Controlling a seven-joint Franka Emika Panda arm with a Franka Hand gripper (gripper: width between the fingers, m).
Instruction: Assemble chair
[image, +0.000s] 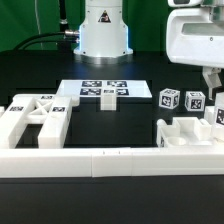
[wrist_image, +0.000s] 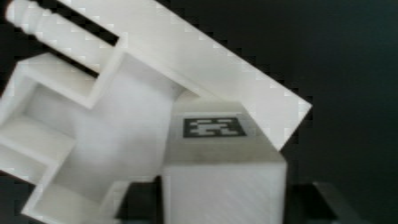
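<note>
The chair is in loose white tagged parts. A ladder-like frame (image: 35, 118) lies at the exterior view's left. A blocky group (image: 185, 132) and two tagged pieces (image: 168, 100) sit at the right. My gripper (image: 212, 88) reaches down at the far right over a tagged bar (image: 218, 114). In the wrist view that white bar (wrist_image: 217, 150), with its square tag, runs between my dark fingers (wrist_image: 143, 205). The gripper (wrist_image: 222, 208) is shut on its sides. Behind the bar a slanted panel and an open frame (wrist_image: 71, 110) fill the view.
The marker board (image: 100, 90) lies flat at mid-table in front of the robot base (image: 103, 30). A long low white border wall (image: 110, 162) runs along the front edge. The table is black.
</note>
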